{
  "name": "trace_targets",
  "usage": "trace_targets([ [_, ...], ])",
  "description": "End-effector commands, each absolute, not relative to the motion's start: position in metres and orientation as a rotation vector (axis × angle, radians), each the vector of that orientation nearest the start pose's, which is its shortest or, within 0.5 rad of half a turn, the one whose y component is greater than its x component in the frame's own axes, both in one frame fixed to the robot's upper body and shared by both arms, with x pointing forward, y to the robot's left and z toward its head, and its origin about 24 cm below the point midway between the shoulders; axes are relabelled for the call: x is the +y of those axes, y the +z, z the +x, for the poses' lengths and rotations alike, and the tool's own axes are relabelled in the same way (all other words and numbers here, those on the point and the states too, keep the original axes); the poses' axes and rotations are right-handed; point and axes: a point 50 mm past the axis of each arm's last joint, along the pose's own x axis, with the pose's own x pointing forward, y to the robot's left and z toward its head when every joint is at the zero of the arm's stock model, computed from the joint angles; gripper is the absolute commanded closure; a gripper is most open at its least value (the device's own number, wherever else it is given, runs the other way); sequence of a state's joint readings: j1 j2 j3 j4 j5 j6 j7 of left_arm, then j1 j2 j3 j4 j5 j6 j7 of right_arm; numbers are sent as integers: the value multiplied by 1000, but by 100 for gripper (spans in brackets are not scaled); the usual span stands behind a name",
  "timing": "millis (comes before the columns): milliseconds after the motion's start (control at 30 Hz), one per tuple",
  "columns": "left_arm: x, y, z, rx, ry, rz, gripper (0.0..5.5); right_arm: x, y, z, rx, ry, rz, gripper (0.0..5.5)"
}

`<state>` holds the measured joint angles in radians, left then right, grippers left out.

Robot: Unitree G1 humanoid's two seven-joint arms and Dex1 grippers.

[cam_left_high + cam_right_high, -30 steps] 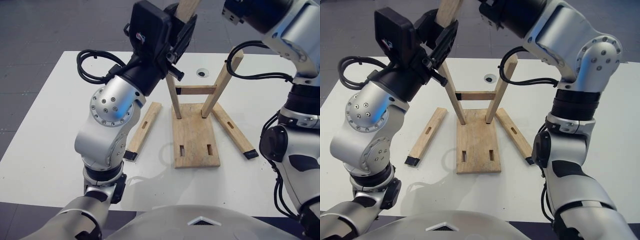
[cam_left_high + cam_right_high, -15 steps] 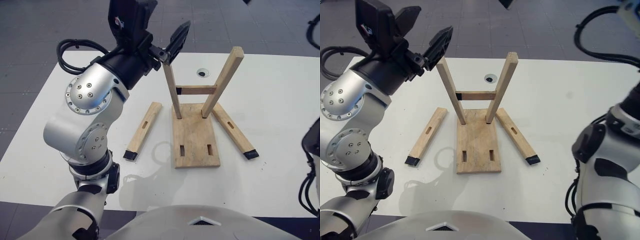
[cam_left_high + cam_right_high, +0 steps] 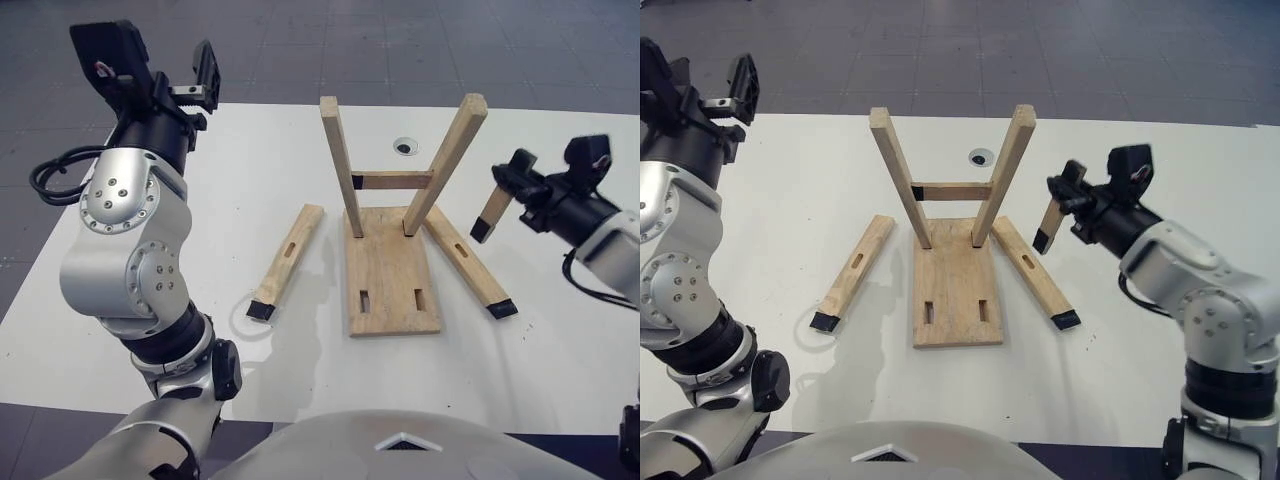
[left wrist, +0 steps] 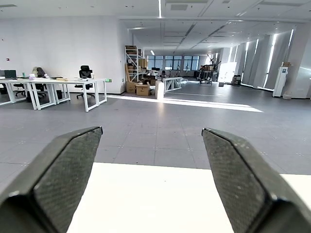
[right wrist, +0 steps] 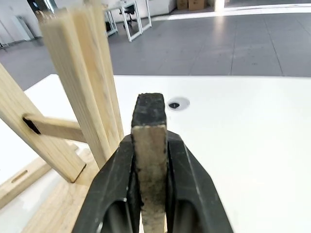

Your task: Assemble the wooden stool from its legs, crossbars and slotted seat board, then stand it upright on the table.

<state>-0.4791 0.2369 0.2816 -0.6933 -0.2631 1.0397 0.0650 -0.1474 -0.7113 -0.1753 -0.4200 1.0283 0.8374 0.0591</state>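
The slotted seat board lies flat mid-table. Two legs stand upright in its far slots, joined by a crossbar. One loose leg lies left of the board, and a second loose leg lies right of it. To the right of the standing frame and above the table, my right gripper is shut on a short black-tipped crossbar. My left gripper is raised over the table's far left with nothing in it, its fingers open.
The white table has a small round hole behind the frame. Bare surface lies left of the loose leg and along the front edge. Grey floor lies past the far edge.
My left gripper let go of the left upright leg and swung away to the far left. My right arm came down from above to the right side, holding the short crossbar.
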Motion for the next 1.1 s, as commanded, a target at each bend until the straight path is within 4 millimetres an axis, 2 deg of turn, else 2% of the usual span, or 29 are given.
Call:
trace_targets([
  [33,189,225,265,-151,53,10,170,-209,131,252,276,418,106,509],
  [233,183,223,265,-144,31,9,170,-208,118,259,254,440,82,509],
  [567,181,227,266,-151,17,11,170,-207,90,255,291,443,56,509],
  [667,180,225,266,-143,18,8,170,-206,73,251,281,386,22,509],
  [800,177,209,265,-100,17,-4,170,-216,36,253,238,182,-9,509],
  [933,174,202,263,-75,11,-10,170,-214,16,251,259,137,-3,509],
  [1033,169,199,262,-67,-2,-20,170,-218,-13,234,359,126,-13,509],
  [1100,167,197,262,-63,-9,-24,170,-224,-25,223,380,98,-26,509],
])
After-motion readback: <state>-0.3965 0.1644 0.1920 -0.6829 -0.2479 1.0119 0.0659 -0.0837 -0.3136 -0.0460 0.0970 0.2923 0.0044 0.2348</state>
